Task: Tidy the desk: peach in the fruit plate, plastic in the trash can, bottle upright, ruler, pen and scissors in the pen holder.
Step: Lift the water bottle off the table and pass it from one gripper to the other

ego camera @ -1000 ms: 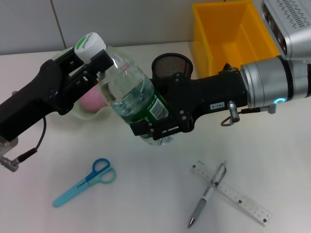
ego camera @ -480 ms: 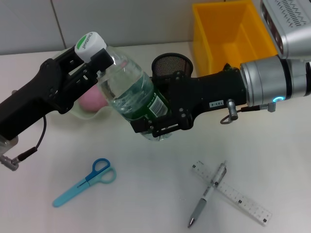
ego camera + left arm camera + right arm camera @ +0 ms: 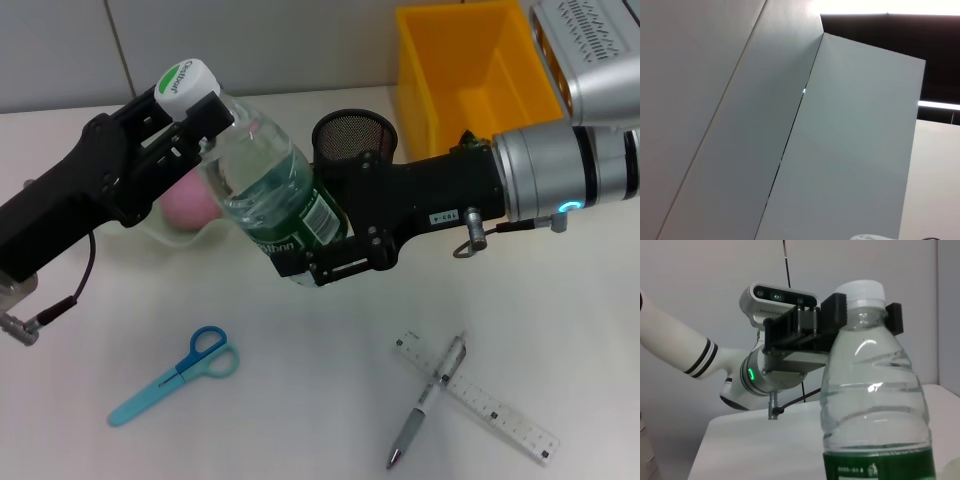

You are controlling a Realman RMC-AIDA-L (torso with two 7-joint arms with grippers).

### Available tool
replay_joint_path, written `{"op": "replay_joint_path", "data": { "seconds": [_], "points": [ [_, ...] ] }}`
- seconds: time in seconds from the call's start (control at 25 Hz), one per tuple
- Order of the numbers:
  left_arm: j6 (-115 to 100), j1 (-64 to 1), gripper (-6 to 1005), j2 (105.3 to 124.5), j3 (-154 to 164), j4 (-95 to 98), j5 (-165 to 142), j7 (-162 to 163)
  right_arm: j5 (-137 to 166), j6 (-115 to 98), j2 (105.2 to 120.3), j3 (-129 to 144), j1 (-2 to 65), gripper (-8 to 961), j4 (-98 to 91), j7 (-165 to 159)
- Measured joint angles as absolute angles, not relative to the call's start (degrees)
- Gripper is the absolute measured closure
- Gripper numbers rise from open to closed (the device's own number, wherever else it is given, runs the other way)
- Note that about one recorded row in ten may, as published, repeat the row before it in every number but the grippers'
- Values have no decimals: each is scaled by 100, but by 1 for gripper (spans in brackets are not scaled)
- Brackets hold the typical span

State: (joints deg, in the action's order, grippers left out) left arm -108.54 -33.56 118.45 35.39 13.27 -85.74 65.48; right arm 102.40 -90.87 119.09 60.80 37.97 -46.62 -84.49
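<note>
Above desk (image 3: 560, 330), both grippers clamp bottle (image 3: 270, 190).

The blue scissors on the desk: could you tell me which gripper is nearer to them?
The right gripper. The scissors lie in front of the bottle; the left gripper clamps its neck, the right gripper its lower body, both raised above the desk.

My head cam looks down on the bottle (image 3: 268, 185); right wrist cam sits close beside it, sharing it; left wrist cam faces wall panels.
</note>
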Motion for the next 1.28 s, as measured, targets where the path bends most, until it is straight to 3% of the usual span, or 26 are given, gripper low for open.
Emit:
{"op": "replay_joint_path", "data": {
  "seconds": [1.28],
  "points": [
    [-10843,-3375,558,11829,3515,1472,-8457,6695,10805,-8738,11909,6188,3768,188,-4484,-8614]
  ]
}}
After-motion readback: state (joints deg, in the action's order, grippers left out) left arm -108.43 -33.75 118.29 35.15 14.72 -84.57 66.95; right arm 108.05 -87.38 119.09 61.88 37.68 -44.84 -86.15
